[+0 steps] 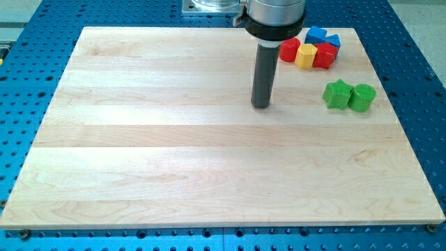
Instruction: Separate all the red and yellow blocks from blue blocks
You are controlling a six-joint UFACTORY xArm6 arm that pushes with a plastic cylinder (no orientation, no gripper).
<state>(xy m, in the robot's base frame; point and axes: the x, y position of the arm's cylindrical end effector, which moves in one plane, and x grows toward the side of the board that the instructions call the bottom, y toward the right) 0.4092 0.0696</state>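
Seven small blocks are gathered at the view's top right on the wooden board [174,160]. A red block [289,49], a yellow block [306,56] and a second red block [324,55] are packed in a row, touched from behind by two blue blocks [317,33] [333,40]. Below them, a green star-shaped block [338,95] and a green cylinder [362,97] are seen together. My tip [260,106], a bare rod holding nothing, is set left of the cluster, apart from every block.
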